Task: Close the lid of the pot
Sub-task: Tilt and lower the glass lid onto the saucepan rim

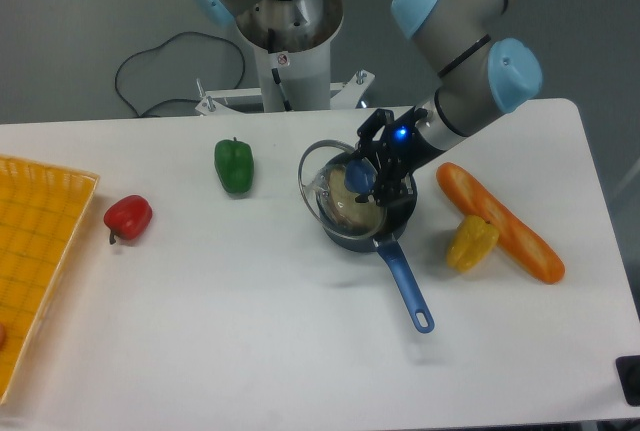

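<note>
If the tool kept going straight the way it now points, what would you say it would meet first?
The tool is already clamped on the blue knob of the pot lid; going on down-left, the tilted lid would likely meet the pot first, though depth is unclear.
</note>
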